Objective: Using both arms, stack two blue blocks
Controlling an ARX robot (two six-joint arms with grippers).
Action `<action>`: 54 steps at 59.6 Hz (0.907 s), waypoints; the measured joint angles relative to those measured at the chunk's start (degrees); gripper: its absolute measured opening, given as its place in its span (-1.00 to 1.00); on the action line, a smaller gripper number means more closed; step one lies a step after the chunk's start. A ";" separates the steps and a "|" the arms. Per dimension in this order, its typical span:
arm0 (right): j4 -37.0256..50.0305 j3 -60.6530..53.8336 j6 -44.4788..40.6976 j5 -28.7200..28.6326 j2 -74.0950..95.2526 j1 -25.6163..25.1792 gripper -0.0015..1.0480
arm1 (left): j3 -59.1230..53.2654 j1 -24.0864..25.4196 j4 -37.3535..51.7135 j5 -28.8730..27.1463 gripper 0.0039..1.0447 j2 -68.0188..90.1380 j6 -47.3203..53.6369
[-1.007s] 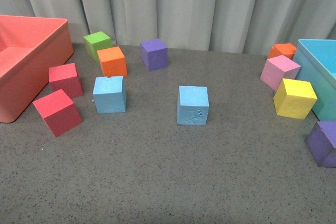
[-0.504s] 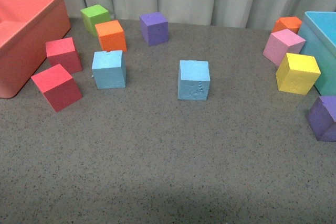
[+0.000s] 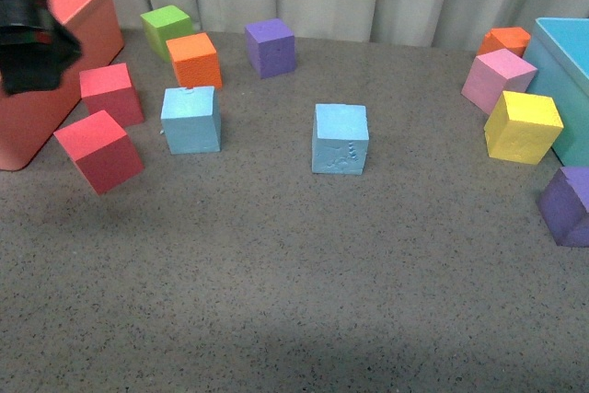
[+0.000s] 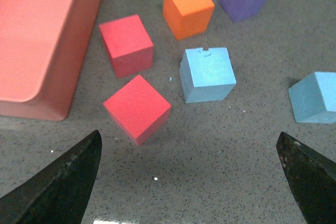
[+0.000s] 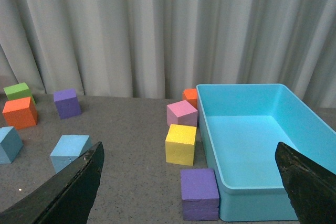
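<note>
Nothing stacked: I see plain blue block (image 3: 190, 119) and marked blue block (image 3: 340, 138) apart on bench (image 3: 276, 301), right of red bin (image 3: 95, 27); left pincer (image 4: 188, 137) and right pincer (image 5: 189, 148) gape wide, empty.

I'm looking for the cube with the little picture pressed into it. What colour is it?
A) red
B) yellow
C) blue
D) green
C: the blue block standing alone in the middle of the front view has a small embossed mark on its front face.
</note>
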 joint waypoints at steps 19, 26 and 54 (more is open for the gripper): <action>-0.04 0.00 0.00 0.00 0.00 0.00 0.81 | 27.78 -2.45 -13.31 -1.60 0.88 25.68 -0.39; -0.04 0.00 0.00 0.00 0.00 0.00 0.81 | 34.77 -3.06 -17.18 -2.45 0.88 32.04 -1.79; -0.04 0.00 0.00 0.00 0.00 0.00 0.81 | 47.52 -4.04 -28.02 -1.55 0.88 43.06 -5.66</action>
